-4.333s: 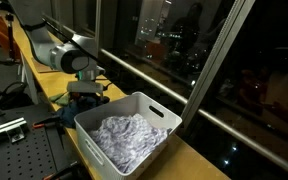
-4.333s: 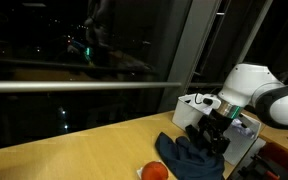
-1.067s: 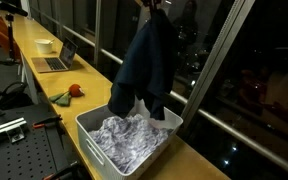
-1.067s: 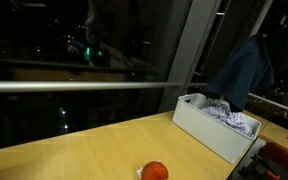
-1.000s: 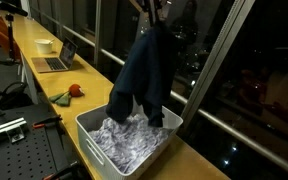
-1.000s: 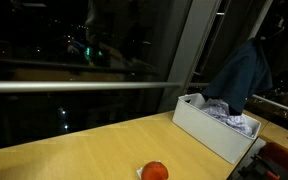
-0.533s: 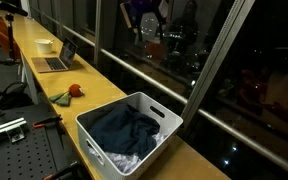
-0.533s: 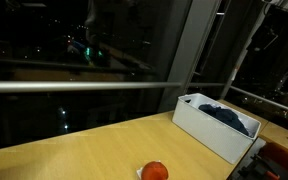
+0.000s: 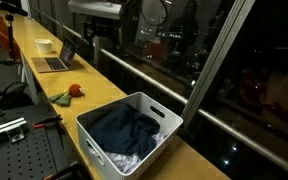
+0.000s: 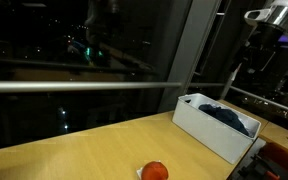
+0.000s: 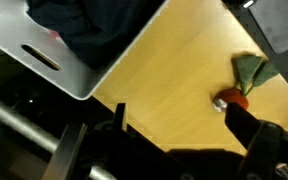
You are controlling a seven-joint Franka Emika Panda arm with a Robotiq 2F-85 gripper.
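Pincer: your gripper (image 11: 182, 122) is wide open. The jaws are spread, with only bare table top (image 11: 174, 70) between them and nothing held.
Gripper position: it hangs high above the white bin (image 9: 89, 136), off the bin's side that faces the red ball (image 11: 234, 100) and well clear of the rim.
Cloth: the dark blue cloth (image 9: 124, 128) lies bunched inside the bin, on top of a pale patterned fabric (image 9: 131, 160) that shows at the bin's near corner.
Edge check: the exterior views show no fold draped over the bin's rim. The wrist view cuts off part of the bin, so I can't confirm all sides.
Contact: none. The gripper is well apart from both cloth and bin.
Step in hand: looks like moving away from the bin after the release.
Doing it well: leave the jaws wide while you're near the bin so no fold catches. Check the wrist view for anything trailing off the jaws; I see nothing.
Clearance: the window rail (image 9: 154, 82) runs just behind the bin and your arm is up close to the glass. Make sideways moves toward the bin's table side, not its window side.
Clutter: green toy leaves are attached to the red ball, away from the bin along the table. The laptop (image 9: 54, 60) and cup (image 9: 45, 45) sit farther from the bin again.
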